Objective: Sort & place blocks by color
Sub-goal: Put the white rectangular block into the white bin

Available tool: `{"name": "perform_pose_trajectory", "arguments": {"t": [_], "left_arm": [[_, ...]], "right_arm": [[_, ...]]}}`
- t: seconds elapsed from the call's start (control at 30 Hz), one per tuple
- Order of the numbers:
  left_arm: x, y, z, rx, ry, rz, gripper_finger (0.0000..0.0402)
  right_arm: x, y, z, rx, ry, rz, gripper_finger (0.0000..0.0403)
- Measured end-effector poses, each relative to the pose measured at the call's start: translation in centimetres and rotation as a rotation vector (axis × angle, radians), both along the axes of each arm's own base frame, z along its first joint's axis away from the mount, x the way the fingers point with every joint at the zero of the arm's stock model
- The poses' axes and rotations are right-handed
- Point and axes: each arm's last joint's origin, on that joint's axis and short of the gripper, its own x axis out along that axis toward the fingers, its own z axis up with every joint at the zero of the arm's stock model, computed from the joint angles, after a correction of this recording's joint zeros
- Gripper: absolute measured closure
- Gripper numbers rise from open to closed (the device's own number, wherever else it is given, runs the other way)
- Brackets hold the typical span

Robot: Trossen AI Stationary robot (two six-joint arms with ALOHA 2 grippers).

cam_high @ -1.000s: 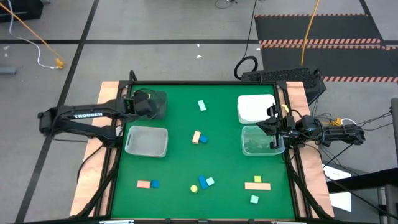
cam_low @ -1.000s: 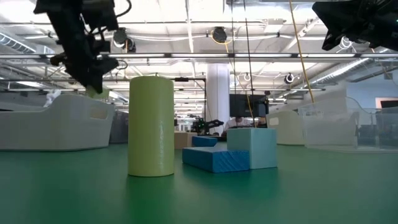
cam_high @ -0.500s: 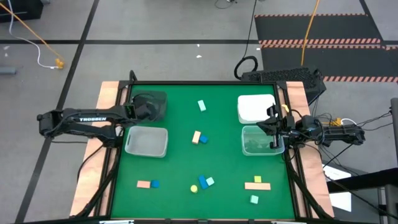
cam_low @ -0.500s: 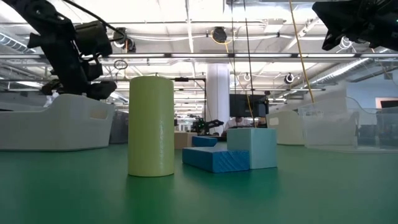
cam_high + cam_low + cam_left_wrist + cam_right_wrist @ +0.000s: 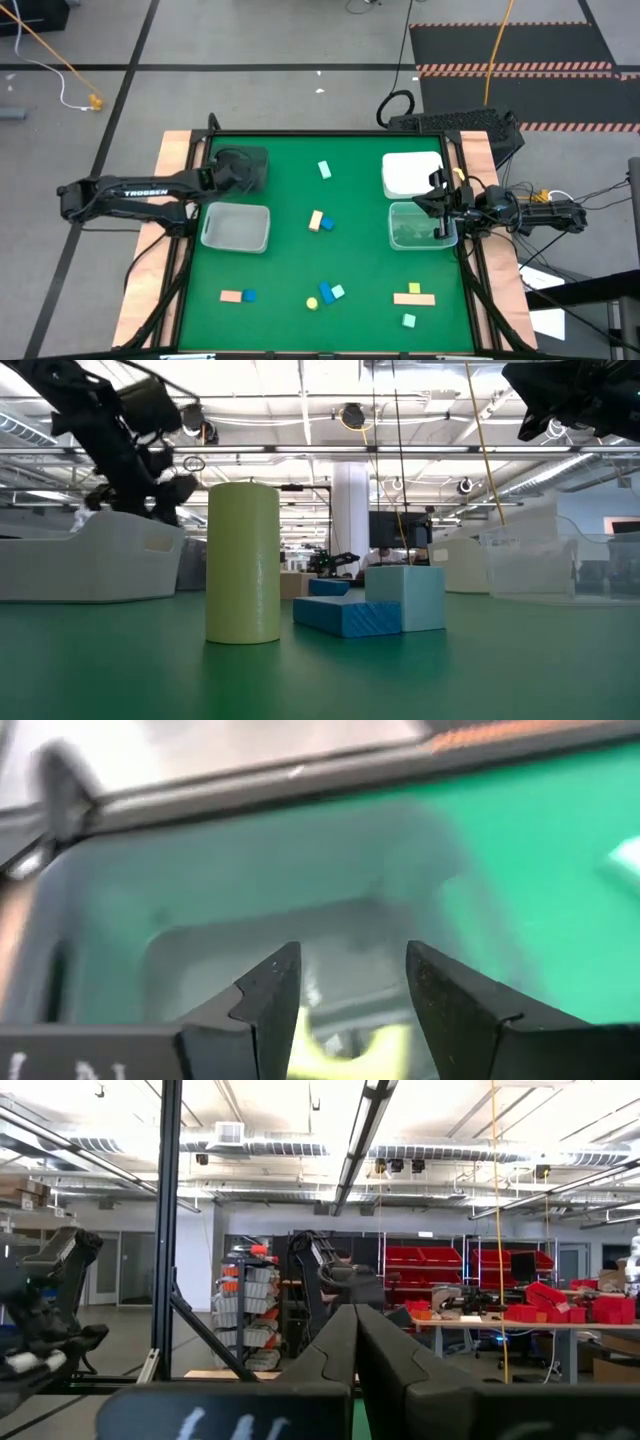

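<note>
While the right gripper (image 5: 437,207) waits clenched at the table's (image 5: 290,260) 3 o'clock, the left gripper (image 5: 240,168) hangs released over the dark bin (image 5: 257,158) at 10 o'clock.

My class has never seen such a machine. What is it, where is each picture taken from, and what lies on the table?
It is a robot with two dark arms, each ending in a two-finger pincer. One picture looks down from above, one level across the green table, two from the arms' wrists. Small yellow, blue, mint-green and pink toy blocks lie scattered among plastic bins. The left pincer hangs open over the dark plastic bin, holding nothing; the right pincer is shut and empty.
</note>
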Motion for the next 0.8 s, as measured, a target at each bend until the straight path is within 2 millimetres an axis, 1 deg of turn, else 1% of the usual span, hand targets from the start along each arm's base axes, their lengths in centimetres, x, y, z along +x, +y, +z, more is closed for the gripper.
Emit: {"name": "perform_pose_trajectory", "arguments": {"t": [0.2, 0.27, 0.37, 0.53, 0.8], "left_arm": [[1.4, -0.7, 3.1, 0.115, -0.197, -0.301, 0.0216], [1.7, -1.1, 3.8, 0.132, -0.243, -0.401, 0.0215], [2.0, -1.9, 4.2, 0.126, -0.286, -0.531, 0.0215], [2.6, -3.0, 4.4, 0.121, -0.320, -0.621, 0.0215], [3.2, -4.3, 5.2, 0.200, -0.363, -0.719, 0.0215]], "right_arm": [[0.0, 0.0, 0.0, 0.000, 0.000, 0.001, 0.0403], [0.0, 0.0, 0.0, 0.000, 0.000, 0.000, 0.0403], [0.0, 0.0, 0.0, 0.000, 0.000, 0.000, 0.0403], [0.0, 0.0, 0.0, 0.000, 0.000, 0.000, 0.0403], [0.0, 0.0, 0.0, 0.008, 0.000, 0.004, 0.0403]]}}
